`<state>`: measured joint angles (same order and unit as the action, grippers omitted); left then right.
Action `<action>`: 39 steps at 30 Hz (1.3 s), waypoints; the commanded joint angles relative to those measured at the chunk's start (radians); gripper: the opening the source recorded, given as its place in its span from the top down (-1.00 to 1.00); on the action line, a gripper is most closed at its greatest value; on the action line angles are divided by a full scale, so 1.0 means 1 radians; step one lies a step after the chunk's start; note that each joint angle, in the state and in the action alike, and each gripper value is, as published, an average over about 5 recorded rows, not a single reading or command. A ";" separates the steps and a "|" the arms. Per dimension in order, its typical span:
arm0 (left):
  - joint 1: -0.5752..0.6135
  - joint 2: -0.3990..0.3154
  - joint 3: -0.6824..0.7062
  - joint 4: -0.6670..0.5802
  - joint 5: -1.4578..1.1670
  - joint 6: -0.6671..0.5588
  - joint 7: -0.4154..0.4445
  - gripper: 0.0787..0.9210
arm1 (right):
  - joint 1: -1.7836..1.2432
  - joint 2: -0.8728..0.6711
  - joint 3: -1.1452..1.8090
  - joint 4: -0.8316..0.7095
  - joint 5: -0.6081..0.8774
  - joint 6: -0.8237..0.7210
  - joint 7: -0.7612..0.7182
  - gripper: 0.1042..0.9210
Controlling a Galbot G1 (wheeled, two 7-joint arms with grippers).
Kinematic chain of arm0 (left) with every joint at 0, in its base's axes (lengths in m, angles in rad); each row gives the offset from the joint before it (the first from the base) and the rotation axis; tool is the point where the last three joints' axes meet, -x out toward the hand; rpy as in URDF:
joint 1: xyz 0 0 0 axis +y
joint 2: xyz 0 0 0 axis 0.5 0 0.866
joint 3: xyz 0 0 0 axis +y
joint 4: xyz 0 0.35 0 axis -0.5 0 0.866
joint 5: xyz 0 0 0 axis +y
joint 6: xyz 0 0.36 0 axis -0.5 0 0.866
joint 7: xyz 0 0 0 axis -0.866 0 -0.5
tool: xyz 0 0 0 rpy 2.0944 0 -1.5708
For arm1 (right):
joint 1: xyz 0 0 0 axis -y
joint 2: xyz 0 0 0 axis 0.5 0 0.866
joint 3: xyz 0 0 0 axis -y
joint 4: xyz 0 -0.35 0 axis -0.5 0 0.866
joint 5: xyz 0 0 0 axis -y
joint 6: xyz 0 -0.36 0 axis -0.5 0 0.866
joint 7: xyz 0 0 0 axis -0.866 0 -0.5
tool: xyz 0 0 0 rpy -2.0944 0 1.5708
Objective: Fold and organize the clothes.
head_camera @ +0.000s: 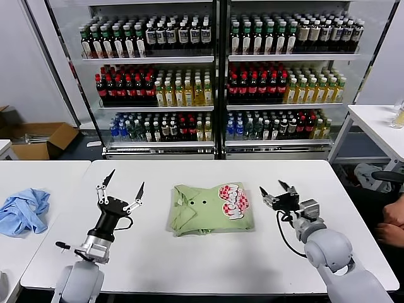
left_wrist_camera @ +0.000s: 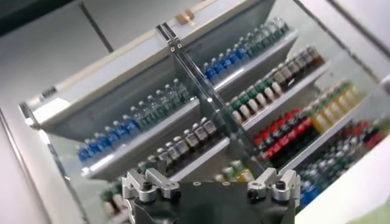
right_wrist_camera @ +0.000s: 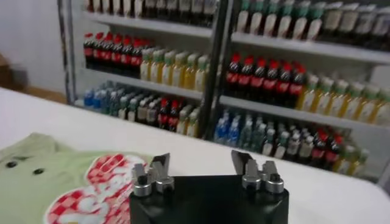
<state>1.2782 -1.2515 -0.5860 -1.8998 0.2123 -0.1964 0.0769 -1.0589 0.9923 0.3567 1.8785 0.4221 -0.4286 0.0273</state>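
Observation:
A folded light green shirt (head_camera: 208,208) lies in the middle of the white table, its collar and red-and-white print (head_camera: 232,199) facing up. In the right wrist view the same shirt (right_wrist_camera: 42,182) shows beside my gripper. My right gripper (head_camera: 275,188) hovers open just right of the shirt, apart from it, with nothing between its fingers (right_wrist_camera: 161,164). To the left of the shirt my left gripper (head_camera: 122,185) points upward, open and empty. The left wrist view shows only the knuckles of that gripper, not its fingertips.
A crumpled blue garment (head_camera: 24,210) lies on the neighbouring table (head_camera: 44,173) at the left. A drinks cooler (head_camera: 218,76) full of bottles stands behind the table. Another white table (head_camera: 379,126) is at the far right, where a person's hand (head_camera: 390,227) shows.

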 commanded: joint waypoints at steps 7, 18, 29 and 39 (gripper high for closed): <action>-0.081 0.010 0.001 0.050 -0.329 0.218 -0.031 -0.77 | 0.045 0.058 0.076 -0.136 -0.158 0.203 0.007 -0.75; -0.086 -0.001 -0.005 0.071 -0.330 0.202 -0.011 -0.77 | 0.102 0.058 0.053 -0.177 -0.156 0.205 0.002 -0.76; -0.105 -0.025 0.005 0.090 -0.271 0.172 0.010 -0.77 | 0.094 0.061 0.014 -0.150 -0.219 0.226 0.022 -0.76; -0.088 -0.025 -0.004 0.094 -0.236 0.158 -0.007 -0.77 | 0.100 0.066 -0.014 -0.192 -0.256 0.269 0.068 -0.76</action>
<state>1.1878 -1.2774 -0.5872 -1.8117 -0.0630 -0.0319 0.0890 -0.9725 1.0525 0.3620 1.7154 0.2057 -0.1951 0.0556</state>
